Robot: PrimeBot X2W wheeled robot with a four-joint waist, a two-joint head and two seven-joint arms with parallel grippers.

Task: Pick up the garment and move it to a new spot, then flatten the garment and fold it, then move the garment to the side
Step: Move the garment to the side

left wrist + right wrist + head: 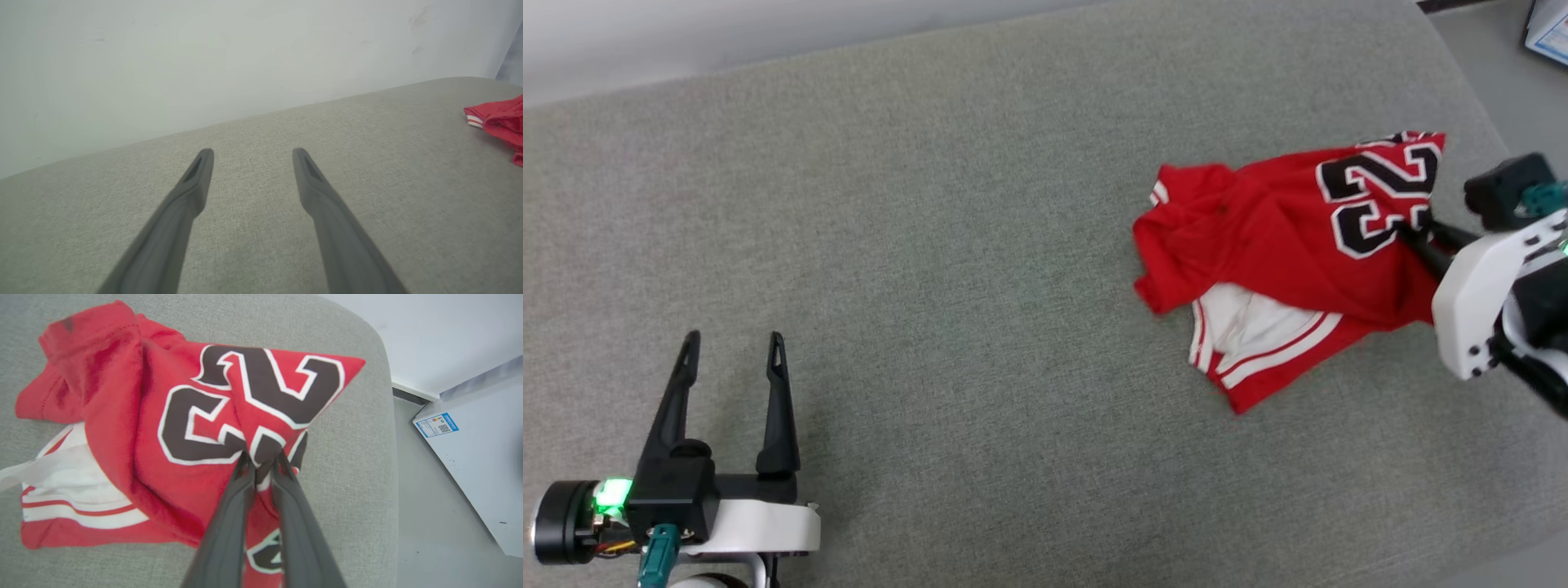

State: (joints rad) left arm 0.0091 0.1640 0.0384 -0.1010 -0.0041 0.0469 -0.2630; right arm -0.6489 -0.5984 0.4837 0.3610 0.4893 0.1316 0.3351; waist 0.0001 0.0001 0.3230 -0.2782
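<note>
A tabletop [931, 245] covered in grey-green woven fabric spreads across the head view, with its rounded corner at 1 o'clock. A plain pale wall [686, 33] runs behind it from 10 to 12 o'clock, evenly lit; the left wrist view shows faint scuffs on it. In the right wrist view, smooth grey floor [433, 514] lies at 4 o'clock beside the tabletop's edge. A dark baseboard [410, 396] sits at 2 o'clock, and a white box [486, 465] bearing a blue label [435, 424] at 3 o'clock.

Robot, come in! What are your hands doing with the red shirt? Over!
Right gripper shut on the garment, pinching its number print. Left gripper open, far off. Garment crumpled on grey tabletop. Nothing seen blocking.
</note>
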